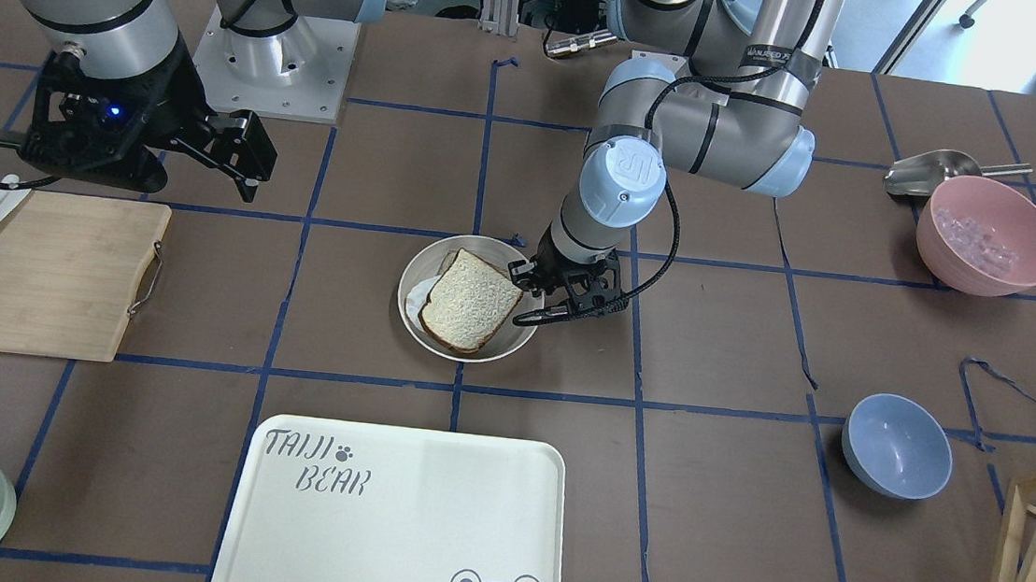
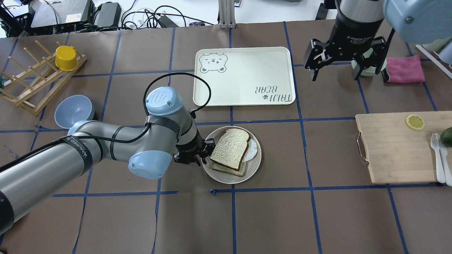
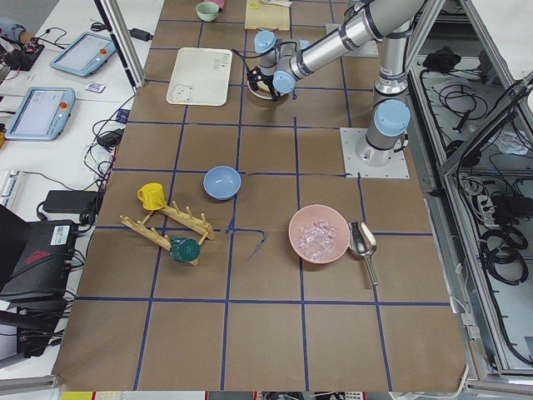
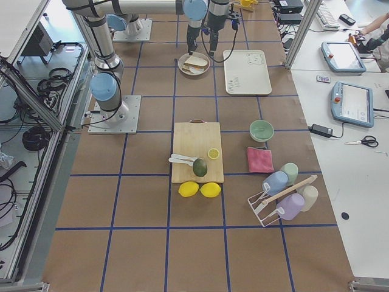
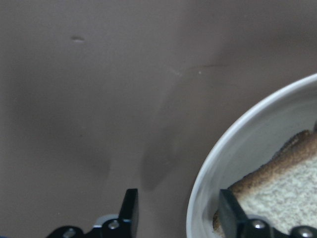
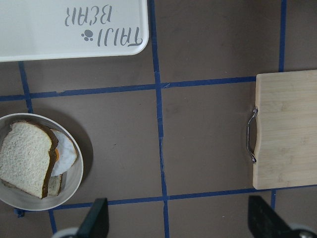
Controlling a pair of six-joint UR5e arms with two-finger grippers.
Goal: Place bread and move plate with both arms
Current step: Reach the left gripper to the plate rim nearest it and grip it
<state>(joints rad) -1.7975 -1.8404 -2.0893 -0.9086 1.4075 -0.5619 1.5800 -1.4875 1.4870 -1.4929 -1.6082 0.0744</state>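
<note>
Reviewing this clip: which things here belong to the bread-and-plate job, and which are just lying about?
Job: bread, plate, left gripper straddling the plate's rim, right gripper open, off to the side.
Lying about: bear tray, cutting board, lemon slice, blue bowl, pink bowl, yellow cup, pink cloth.

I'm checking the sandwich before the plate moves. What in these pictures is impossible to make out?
Lower slice: overhead view, mostly covered by the bread; only an edge shows.
White item: overhead view, largely hidden under the bread.
Left end effector: left wrist view's bottom edge cuts it off; contact with the plate rim unclear.
Side views: plate contents too small.
</note>
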